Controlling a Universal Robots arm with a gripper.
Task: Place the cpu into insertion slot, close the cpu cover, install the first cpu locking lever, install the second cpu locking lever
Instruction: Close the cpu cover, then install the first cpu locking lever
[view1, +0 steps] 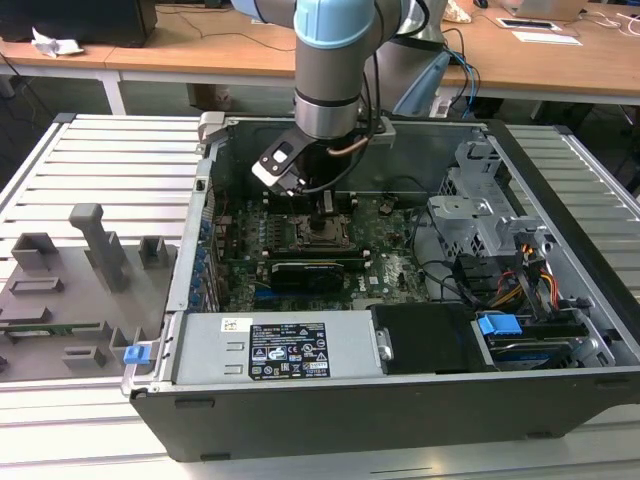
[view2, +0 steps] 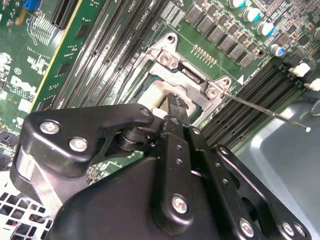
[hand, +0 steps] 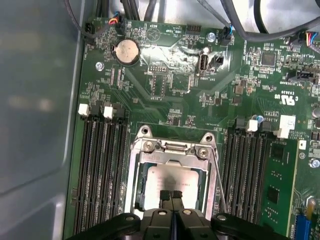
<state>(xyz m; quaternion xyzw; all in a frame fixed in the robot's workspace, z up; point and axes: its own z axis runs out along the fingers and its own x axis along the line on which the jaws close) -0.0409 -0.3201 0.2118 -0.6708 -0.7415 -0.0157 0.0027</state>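
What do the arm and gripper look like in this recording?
The arm is a grey metal tube with a light-blue joint cap. A white-and-black module sits at its wrist, with dark cables looping beside it. The gripper is matte black, built of rounded linkage plates fixed with silver screws.

We see the cpu (hand: 175, 177) lying flat inside the square cut-out of the cpu cover (hand: 171, 146), on the green motherboard (hand: 170, 100). The end effector (hand: 171, 196) stands over the chip's edge, its two black fingers pressed together. Long black memory slots (hand: 102, 175) flank the socket, a thin metal lever (hand: 220, 185) runs beside the cover, and a round coin cell (hand: 126, 51) sits well apart.
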